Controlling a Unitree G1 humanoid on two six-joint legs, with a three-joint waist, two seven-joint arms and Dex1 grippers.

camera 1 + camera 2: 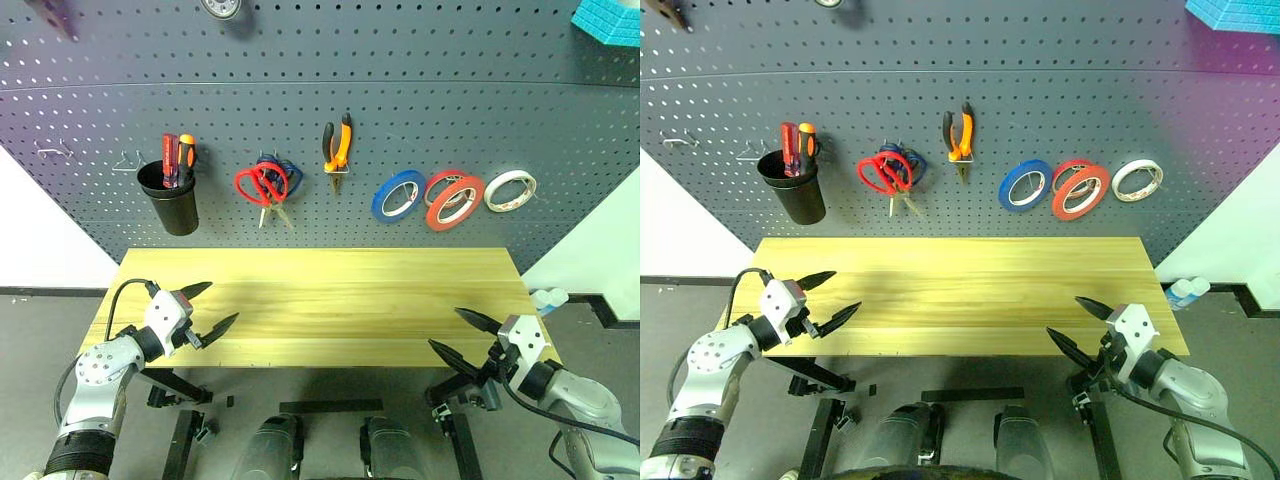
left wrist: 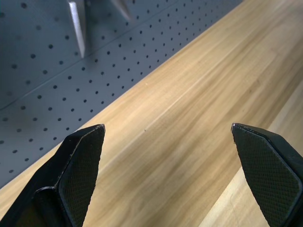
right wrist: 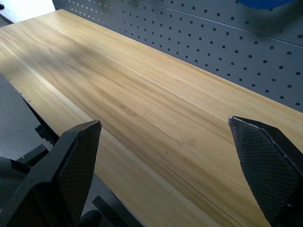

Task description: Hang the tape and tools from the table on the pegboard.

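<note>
Pegboard with tape hung, both hands wide, empty, low at table corners.

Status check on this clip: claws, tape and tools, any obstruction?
Left claw and right claw open, empty, at table corners. Red tape, pliers, red scissors, red screwdriver on pegboard. No obstruction.

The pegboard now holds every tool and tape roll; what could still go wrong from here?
1. The red scissors share a hook with the blue scissors, so a bump might drop both.
2. The big red tape roll overlaps the smaller red roll and may slip.
3. Both open grippers, left and right, hang near the table edge.
</note>
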